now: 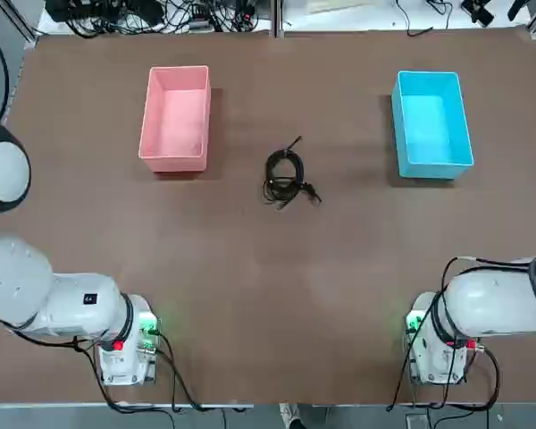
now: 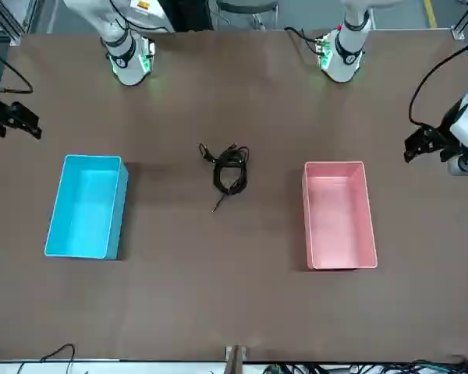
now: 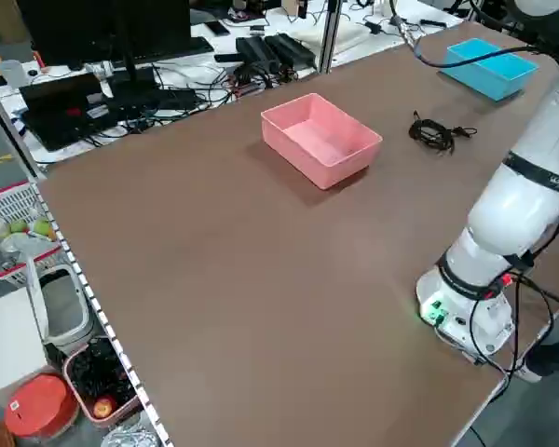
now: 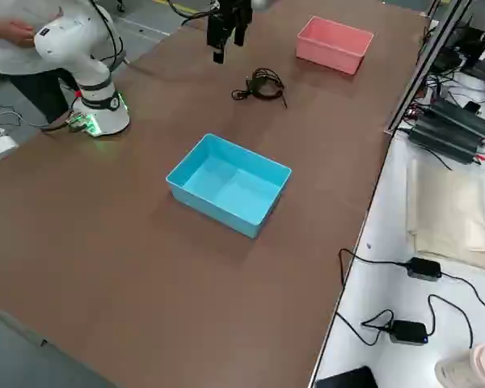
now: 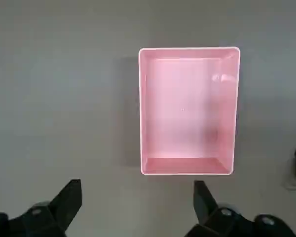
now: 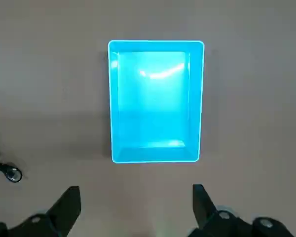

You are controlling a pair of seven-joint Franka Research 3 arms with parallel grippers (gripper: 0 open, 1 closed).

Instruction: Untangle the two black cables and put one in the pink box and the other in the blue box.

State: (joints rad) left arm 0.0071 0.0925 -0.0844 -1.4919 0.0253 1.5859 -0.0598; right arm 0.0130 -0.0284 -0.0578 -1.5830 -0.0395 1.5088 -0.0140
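Note:
The two black cables (image 1: pixel 286 176) lie tangled in one small coil at the table's middle (image 2: pixel 230 170), between the boxes. The pink box (image 1: pixel 175 116) stands empty on the robot's left, the blue box (image 1: pixel 431 125) empty on its right. My left gripper (image 5: pixel 137 190) hangs open, high over the table on the near side of the pink box (image 5: pixel 187 108), holding nothing. My right gripper (image 6: pixel 136 190) hangs open the same way before the blue box (image 6: pixel 155 101). The coil's edge (image 6: pixel 5 170) shows in the right wrist view. Neither gripper touches anything.
Both arm bases (image 1: pixel 125 344) sit at the near table edge. Beyond the far edge lie loose wires and electronics (image 1: pixel 152 13). Bare brown tabletop (image 1: pixel 286 295) stretches between the coil and the bases.

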